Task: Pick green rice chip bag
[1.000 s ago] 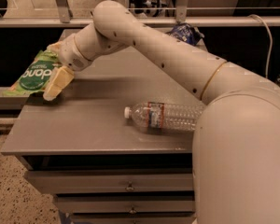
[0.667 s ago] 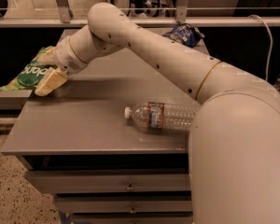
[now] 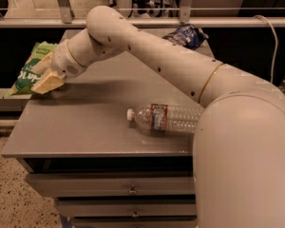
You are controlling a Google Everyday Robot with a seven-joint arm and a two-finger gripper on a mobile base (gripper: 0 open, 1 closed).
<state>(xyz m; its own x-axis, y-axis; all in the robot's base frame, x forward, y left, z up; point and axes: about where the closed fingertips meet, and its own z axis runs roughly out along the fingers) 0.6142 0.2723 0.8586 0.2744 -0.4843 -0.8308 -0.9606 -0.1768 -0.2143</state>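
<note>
The green rice chip bag point(image 3: 27, 69) is light green and crinkled, with a darker green patch and white lettering. It lies at the far left edge of the grey table point(image 3: 95, 122) and partly overhangs it. My gripper point(image 3: 44, 74) is right against the bag's right side, low over the table. Its two cream fingers point(image 3: 48, 82) stand apart, both over the bag's near face. The wrist hides part of the bag.
A clear plastic water bottle point(image 3: 164, 118) lies on its side in the middle right of the table. A dark blue chip bag point(image 3: 187, 34) sits at the back right. My arm spans the table from the right. Drawers are below the front edge.
My gripper has moved left and a little back, from beside the bag to right against it. The bottle and the blue bag have not moved.
</note>
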